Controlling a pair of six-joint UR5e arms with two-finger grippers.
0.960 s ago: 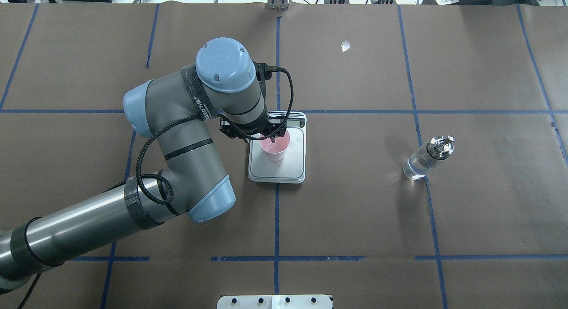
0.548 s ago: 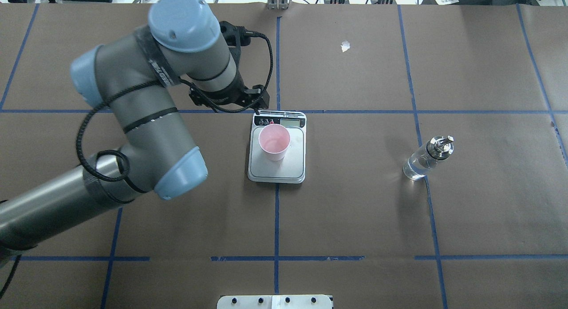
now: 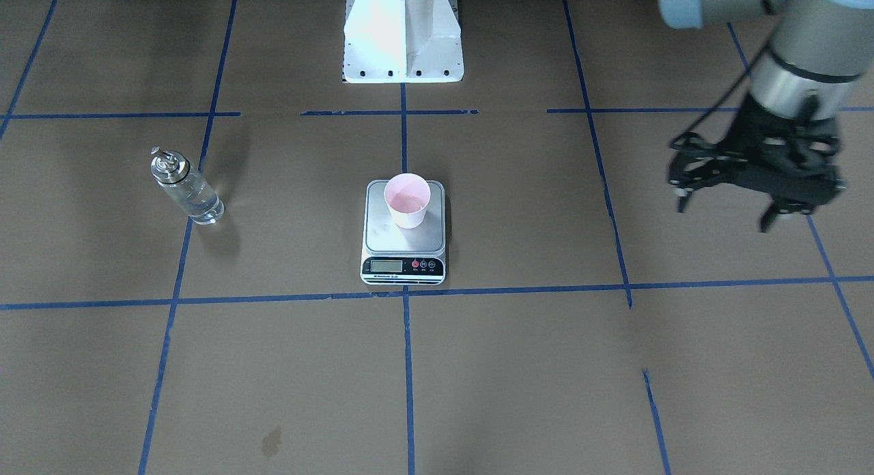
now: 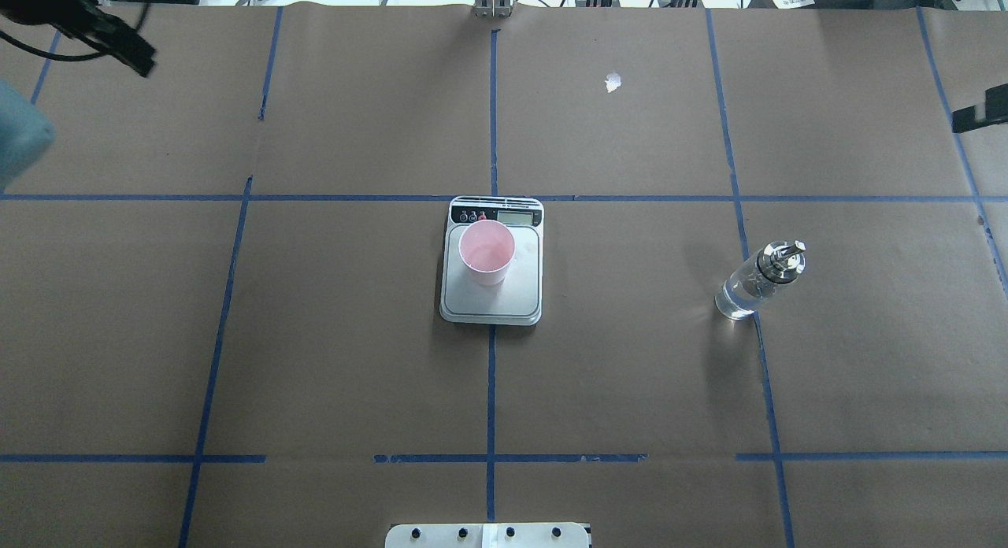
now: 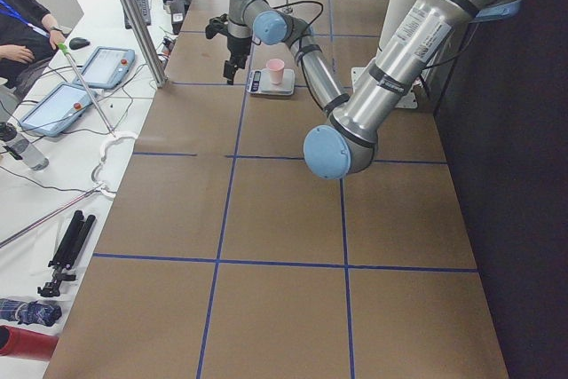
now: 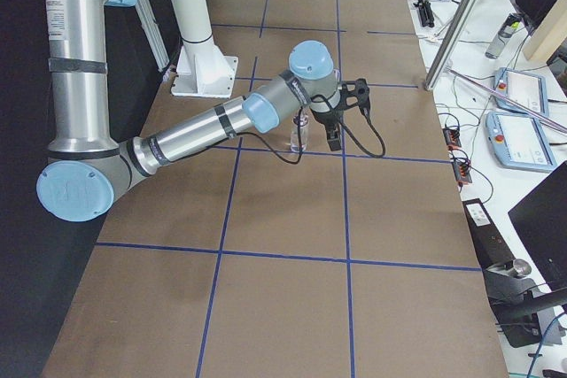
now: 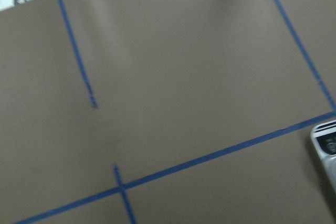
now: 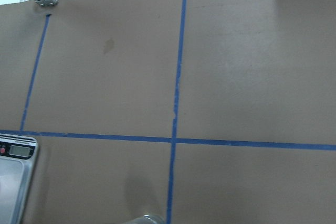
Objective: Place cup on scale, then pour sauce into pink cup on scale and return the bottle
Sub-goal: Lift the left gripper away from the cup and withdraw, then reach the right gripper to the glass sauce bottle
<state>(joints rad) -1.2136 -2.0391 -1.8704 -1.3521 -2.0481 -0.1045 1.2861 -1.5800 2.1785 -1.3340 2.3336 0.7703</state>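
The pale pink cup (image 4: 487, 253) stands upright on the scale (image 4: 492, 302) at the table's middle, with nothing holding it; it also shows in the front view (image 3: 407, 200). The clear glass bottle (image 4: 756, 284) with its silver spout stands alone to the right, with clear sauce (image 4: 736, 302) in it. My left gripper (image 3: 724, 214) is open and empty, raised far to the left of the scale. Only a black fragment of my right gripper (image 4: 976, 115) shows at the overhead view's right edge, behind the bottle; I cannot tell its state.
The white robot base (image 3: 403, 38) sits at the table's near edge. A small white scrap (image 4: 613, 81) lies at the back. Blue tape lines cross the brown paper. Tablets (image 5: 89, 68) and an operator are off the far side.
My left gripper was around the cup's rim, let it go and swung away up and to the far left. The cup stays on the scale. The right gripper's edge has come into view.
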